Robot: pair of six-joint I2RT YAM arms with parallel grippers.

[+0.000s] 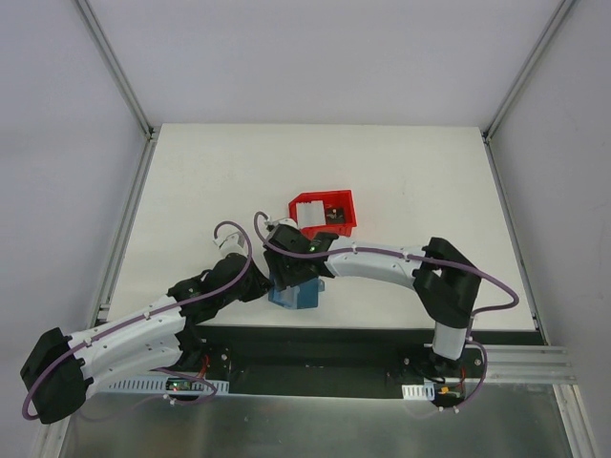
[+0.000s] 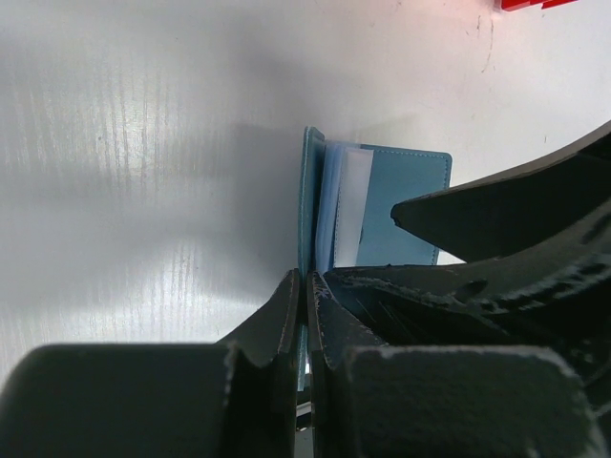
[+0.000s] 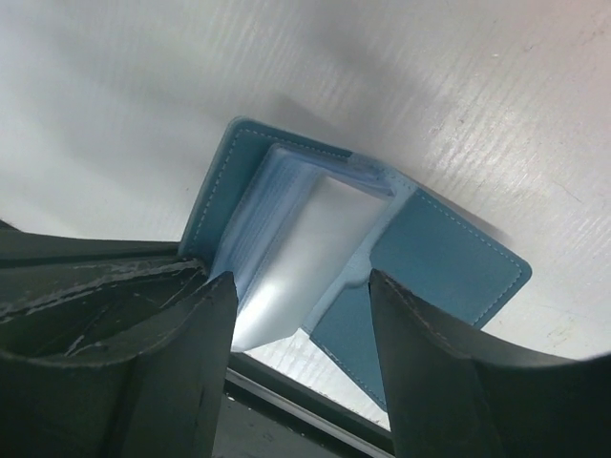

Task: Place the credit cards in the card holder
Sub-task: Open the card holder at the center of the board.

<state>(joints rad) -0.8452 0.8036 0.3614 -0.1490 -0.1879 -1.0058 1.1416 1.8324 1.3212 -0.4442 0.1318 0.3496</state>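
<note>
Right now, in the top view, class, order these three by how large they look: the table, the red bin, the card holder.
1. table
2. red bin
3. card holder, which is partly hidden, so its place below the bin is less sure.

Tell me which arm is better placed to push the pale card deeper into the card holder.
Right. The right gripper stands open astride the pale card in the card holder. The left gripper is shut on the holder's cover, holding it upright, so probably not free.
</note>
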